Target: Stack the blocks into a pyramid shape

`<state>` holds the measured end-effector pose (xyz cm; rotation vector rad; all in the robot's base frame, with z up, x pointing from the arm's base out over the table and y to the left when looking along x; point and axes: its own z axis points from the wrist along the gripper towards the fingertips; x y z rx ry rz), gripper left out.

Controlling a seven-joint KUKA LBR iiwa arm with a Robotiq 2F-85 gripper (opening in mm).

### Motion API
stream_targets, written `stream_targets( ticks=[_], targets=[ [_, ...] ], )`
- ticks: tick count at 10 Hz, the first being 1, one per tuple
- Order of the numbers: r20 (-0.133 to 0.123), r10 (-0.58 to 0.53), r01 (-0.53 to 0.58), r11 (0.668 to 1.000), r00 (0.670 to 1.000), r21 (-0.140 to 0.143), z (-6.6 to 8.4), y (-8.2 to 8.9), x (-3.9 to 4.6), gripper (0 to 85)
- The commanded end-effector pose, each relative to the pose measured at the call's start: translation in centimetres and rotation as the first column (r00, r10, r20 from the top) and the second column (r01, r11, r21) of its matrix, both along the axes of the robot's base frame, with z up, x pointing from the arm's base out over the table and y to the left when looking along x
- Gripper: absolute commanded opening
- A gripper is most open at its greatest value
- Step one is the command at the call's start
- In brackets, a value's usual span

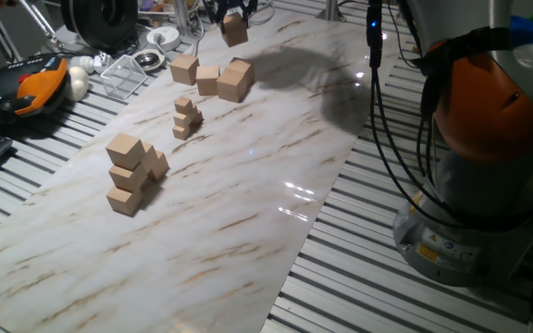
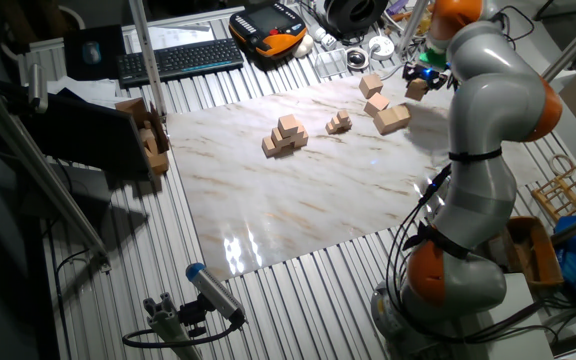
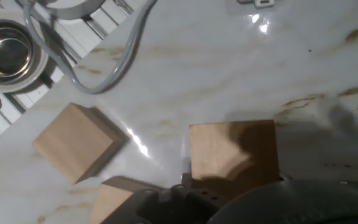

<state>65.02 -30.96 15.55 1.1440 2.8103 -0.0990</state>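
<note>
Presently a block (image 1: 235, 29) is held clenched in the pincer (image 1: 232, 16) above the counter (image 1: 248, 203), upper centre; placement onto the loose blocks (image 1: 213, 78) below is judged next.

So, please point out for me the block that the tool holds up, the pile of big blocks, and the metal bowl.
held block (image 1: 235, 30), one fixed view, on its front face below the tool.
pile of big blocks (image 1: 130, 174), one fixed view, on its middle block.
metal bowl (image 3: 6, 51), hand view, on its shiny inside.
</note>
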Motion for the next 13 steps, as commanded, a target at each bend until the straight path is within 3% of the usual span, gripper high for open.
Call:
stream_targets(
  ticks=[1, 3, 4, 6, 7, 9, 11, 13],
  targets=[
    [-0.014, -0.014, 0.014, 1.000, 1.000, 0.000, -0.1, 0.0, 0.00, 0.0],
    [0.031, -0.128, 0.127, 0.992, 0.991, 0.008, -0.1, 0.0, 0.00, 0.0],
    [0.034, -0.238, 0.237, 0.971, 0.971, 0.020, -0.1, 0.0, 0.00, 0.0],
    [-0.020, -0.399, 0.399, 0.914, 0.917, 0.079, 0.0, 0.2, -0.17, 0.0],
    [-0.023, -0.422, 0.423, 0.903, 0.906, 0.081, 0.3, 0.7, -0.49, 0.0],
    [-0.015, -0.455, 0.455, 0.889, 0.890, 0.049, 0.8, 2.6, -0.39, 0.0],
    [0.008, -0.477, 0.477, 0.878, 0.879, 0.038, 0.5, 4.4, -1.13, 0.0],
    [0.006, -0.516, 0.516, 0.856, 0.856, 0.032, 0.6, 5.7, -1.32, 0.0]
  ],
)
